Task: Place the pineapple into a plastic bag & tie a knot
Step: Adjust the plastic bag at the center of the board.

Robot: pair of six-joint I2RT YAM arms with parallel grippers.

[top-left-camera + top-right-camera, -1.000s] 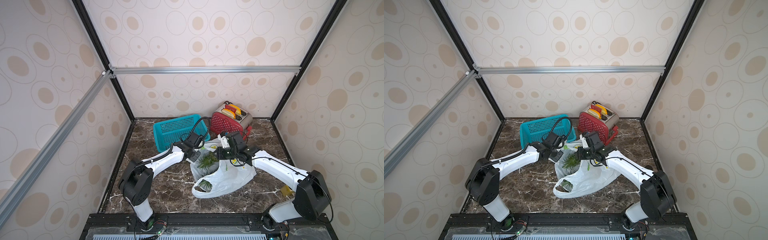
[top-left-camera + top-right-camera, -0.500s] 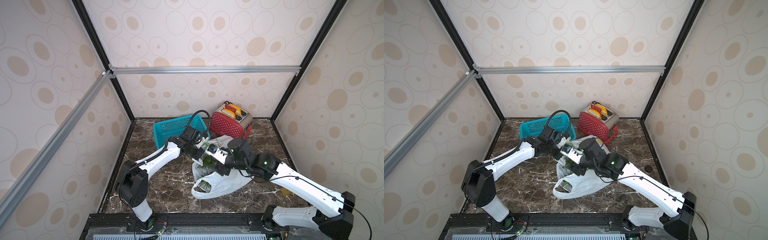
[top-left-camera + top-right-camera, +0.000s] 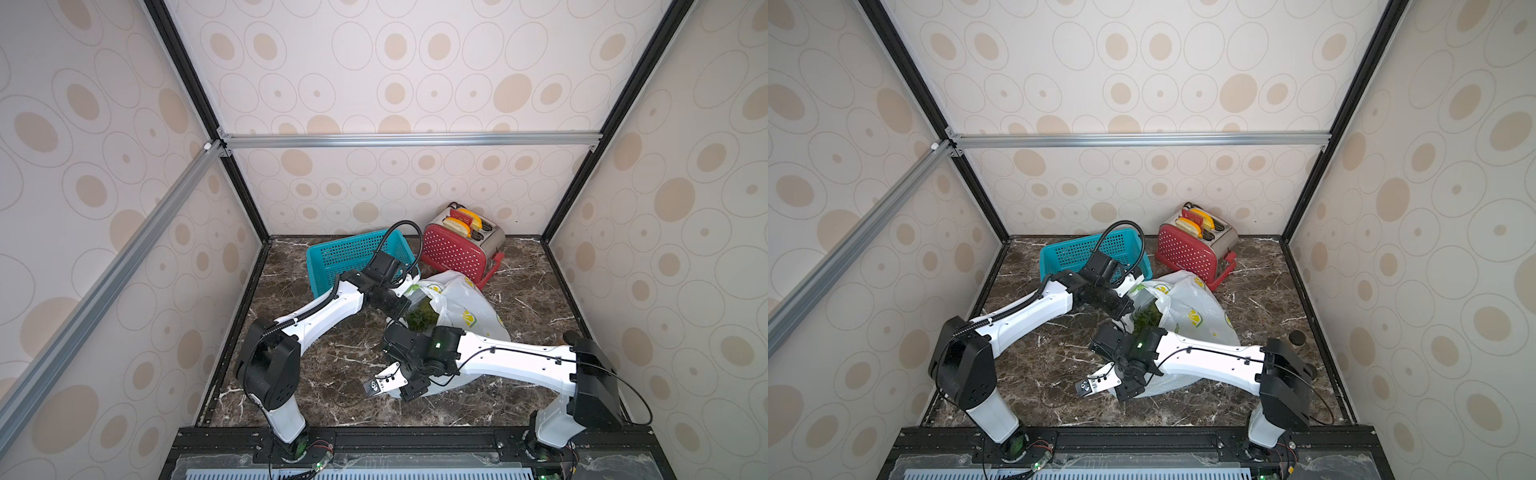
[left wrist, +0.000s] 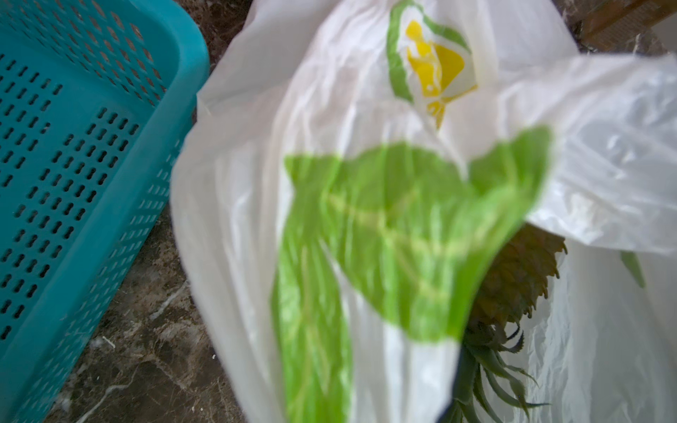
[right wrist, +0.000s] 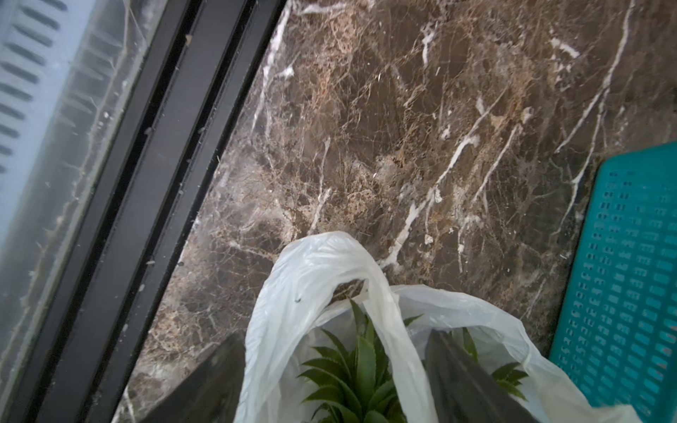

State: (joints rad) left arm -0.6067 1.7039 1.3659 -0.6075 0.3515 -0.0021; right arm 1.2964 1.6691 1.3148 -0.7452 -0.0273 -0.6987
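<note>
Here the plastic bag (image 3: 469, 307) lies on the marble table (image 3: 332, 361) beside the teal basket (image 3: 349, 257), the pineapple (image 4: 513, 278) inside, crown at the open mouth, no knot yet tied. The left gripper (image 3: 407, 289) is clamped on the bag's rim on the basket side, while the right gripper (image 5: 335, 335) stands with jaws apart astride the near handle loop (image 5: 315, 252). For a sound grip, the right jaws should likely close on the loop's gathered film, clear of the crown leaves, before the handles are crossed.
</note>
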